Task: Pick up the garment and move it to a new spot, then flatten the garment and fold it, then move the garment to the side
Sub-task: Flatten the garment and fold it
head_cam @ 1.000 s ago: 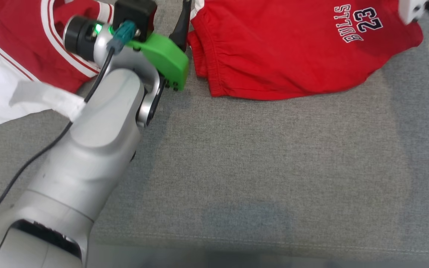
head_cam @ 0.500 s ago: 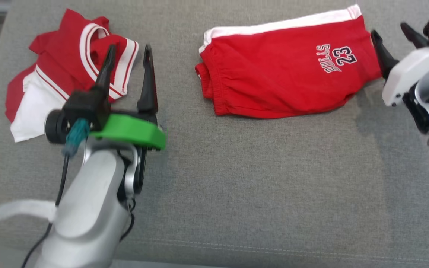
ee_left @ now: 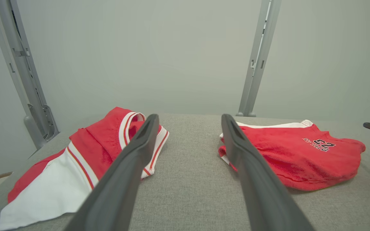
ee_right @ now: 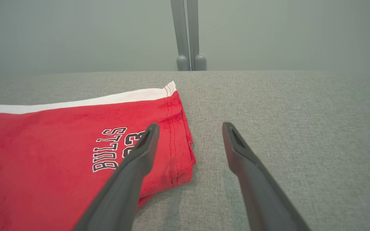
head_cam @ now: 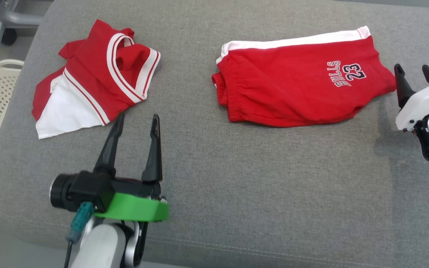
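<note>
**Fig.** Left gripper [head_cam: 138, 117] and right gripper [head_cam: 412, 69] are shown with jaws parted, empty, above the grey cushion [head_cam: 255, 178]. The crumpled jersey [head_cam: 95, 82] lies just beyond the left; folded shorts [head_cam: 296, 93] beside the right. The shorts are probably next; the jersey is best pinched at its shoulders and lifted untwisted.

"BULLS" and "23" on red shorts [head_cam: 304, 93]

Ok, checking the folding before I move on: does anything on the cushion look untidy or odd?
The jersey at the left lies bunched and skewed, neckline twisted over itself, a white panel sticking out. The shorts lie mostly flat, but puckered at the waistband and uneven at the right end. Nothing looks spilled or damaged.
</note>
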You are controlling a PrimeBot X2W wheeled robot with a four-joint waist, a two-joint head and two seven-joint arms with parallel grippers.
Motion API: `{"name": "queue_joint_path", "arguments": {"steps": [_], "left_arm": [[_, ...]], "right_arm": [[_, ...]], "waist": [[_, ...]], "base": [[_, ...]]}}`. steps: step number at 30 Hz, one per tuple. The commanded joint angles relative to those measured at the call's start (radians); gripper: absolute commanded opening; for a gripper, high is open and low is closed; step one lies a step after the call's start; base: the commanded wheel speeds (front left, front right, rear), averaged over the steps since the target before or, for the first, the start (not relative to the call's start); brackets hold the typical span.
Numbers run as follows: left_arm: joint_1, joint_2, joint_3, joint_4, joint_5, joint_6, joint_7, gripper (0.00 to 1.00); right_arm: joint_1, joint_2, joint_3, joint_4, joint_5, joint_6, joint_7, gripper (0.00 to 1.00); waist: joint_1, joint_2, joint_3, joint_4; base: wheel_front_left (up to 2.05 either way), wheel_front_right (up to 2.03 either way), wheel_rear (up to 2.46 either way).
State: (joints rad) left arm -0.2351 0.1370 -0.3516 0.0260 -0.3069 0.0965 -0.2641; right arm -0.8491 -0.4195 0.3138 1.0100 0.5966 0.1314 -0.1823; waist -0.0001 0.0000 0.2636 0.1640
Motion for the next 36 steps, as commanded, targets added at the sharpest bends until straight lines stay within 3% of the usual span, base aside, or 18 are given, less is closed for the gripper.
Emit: {"name": "queue_joint_path", "arguments": {"steps": [1, 16, 17, 18, 20, 21, 23, 36], "left_arm": [[0.018, -0.004, 0.007, -0.007, 0.008, -0.007, -0.001, 1.00], [0.088, -0.055, 0.059, -0.036, 0.090, -0.059, -0.001, 1.00], [0.088, -0.058, 0.061, -0.035, 0.093, -0.061, -0.001, 1.00], [0.089, -0.060, 0.061, -0.032, 0.094, -0.064, -0.001, 1.00], [0.092, -0.064, 0.064, -0.029, 0.097, -0.071, -0.001, 1.00], [0.095, -0.067, 0.065, -0.025, 0.098, -0.071, -0.001, 1.00], [0.098, -0.070, 0.069, -0.020, 0.100, -0.076, -0.001, 1.00], [0.112, -0.079, 0.082, 0.025, 0.103, -0.090, -0.001, 1.00]], "right_arm": [[0.000, 0.000, -0.007, 0.009, -0.001, -0.001, -0.006, 1.00], [-0.041, 0.038, -0.070, 0.131, 0.005, -0.001, 0.015, 0.99], [-0.042, 0.041, -0.068, 0.136, 0.005, -0.001, 0.023, 0.82], [-0.044, 0.042, -0.065, 0.140, 0.003, -0.001, 0.026, 0.57], [-0.046, 0.045, -0.064, 0.147, 0.002, -0.001, 0.032, 0.35], [-0.045, 0.048, -0.061, 0.149, 0.001, -0.001, 0.031, 0.17], [-0.044, 0.048, -0.053, 0.149, -0.005, -0.001, 0.025, 0.00], [0.013, 0.067, -0.048, 0.134, 0.025, -0.001, 0.002, 0.00]], "waist": [[0.0001, 0.0000, 0.018, 0.011], [0.0001, 0.0000, 0.094, 0.054], [0.0001, 0.0000, 0.094, 0.055], [0.0001, 0.0000, 0.094, 0.055], [0.0001, 0.0000, 0.093, 0.055], [0.0001, 0.0000, 0.091, 0.054], [0.0001, 0.0000, 0.086, 0.051], [0.0001, 0.0000, 0.028, 0.012]], "base": [[0.00, 0.00, 0.00], [0.00, 0.00, 0.00], [0.00, 0.00, 0.00], [0.00, 0.00, 0.00], [0.00, 0.00, 0.00], [0.00, 0.00, 0.00], [0.00, 0.00, 0.00], [0.00, 0.00, 0.00]]}}
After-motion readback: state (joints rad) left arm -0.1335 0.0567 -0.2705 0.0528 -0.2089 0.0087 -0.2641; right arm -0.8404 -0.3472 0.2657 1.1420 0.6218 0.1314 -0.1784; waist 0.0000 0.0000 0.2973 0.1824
